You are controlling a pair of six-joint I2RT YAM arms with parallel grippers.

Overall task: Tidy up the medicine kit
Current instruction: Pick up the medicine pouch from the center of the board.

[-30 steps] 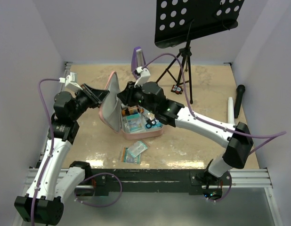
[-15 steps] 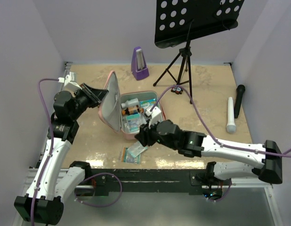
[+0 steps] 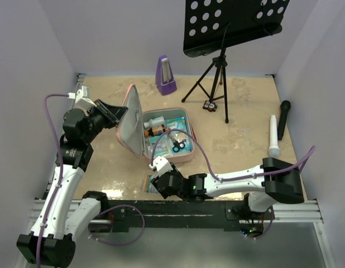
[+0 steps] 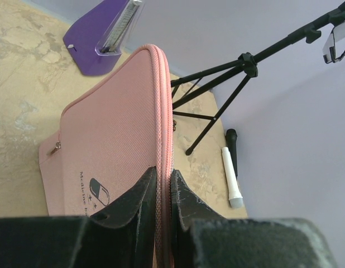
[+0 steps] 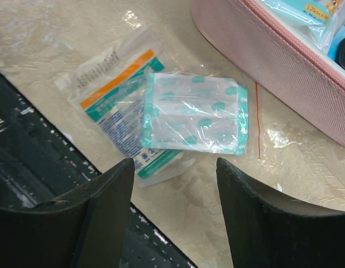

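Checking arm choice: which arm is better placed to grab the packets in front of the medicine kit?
Right. The right gripper hangs open directly over the packets; the left gripper is clamped on the kit's lid.

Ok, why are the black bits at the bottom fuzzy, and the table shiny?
Right wrist view: right gripper too close to focus; packets sharp, glinting. Left wrist view: left gripper blurred likewise, pinching the medicine kit. Top view: bright glare on the glossy table.

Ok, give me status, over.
Left jaws shut on medicine kit lid, held upright. Right jaws open over two loose packets beside kit. Nothing in the way.
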